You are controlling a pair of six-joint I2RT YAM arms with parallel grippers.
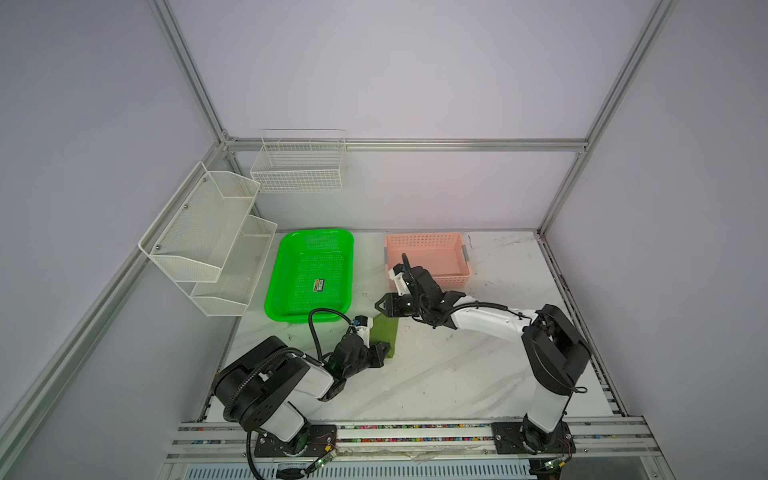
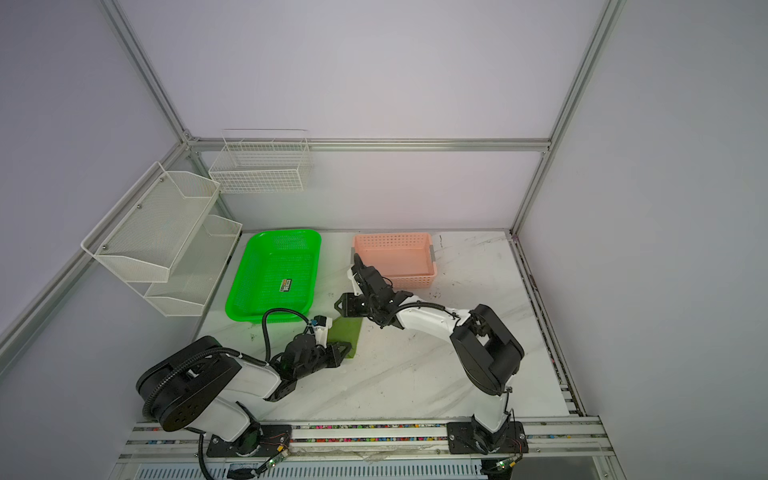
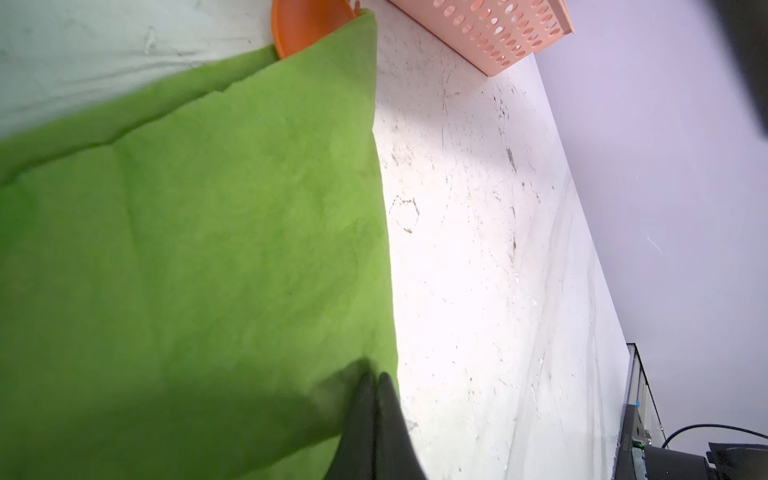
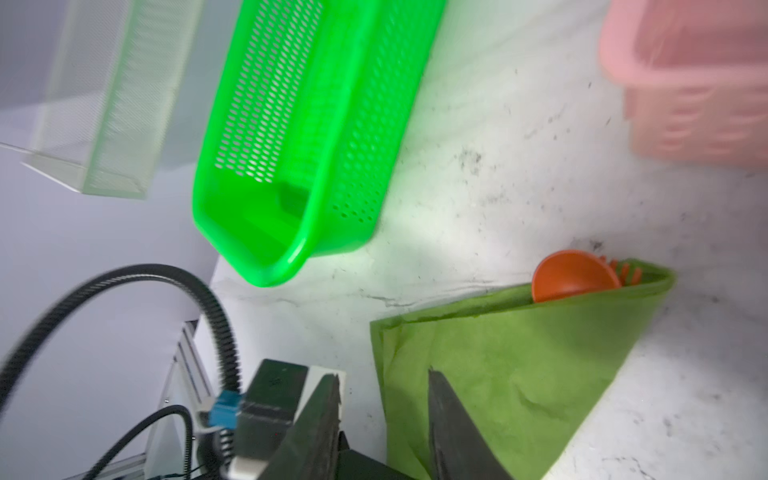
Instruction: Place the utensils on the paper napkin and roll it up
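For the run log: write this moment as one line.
paper napkin folded over utensils | spoon bowl exposed | left end effector shut | right end effector open

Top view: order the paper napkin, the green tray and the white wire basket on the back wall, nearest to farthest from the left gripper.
From the left gripper:
1. paper napkin, at its tips, centre front.
2. green tray, just behind, leftward.
3. white wire basket, high on the back wall.

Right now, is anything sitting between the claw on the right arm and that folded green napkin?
Nothing visible. The right gripper hangs open close over the napkin. The green tray and pink basket sit off to the sides, not between them.
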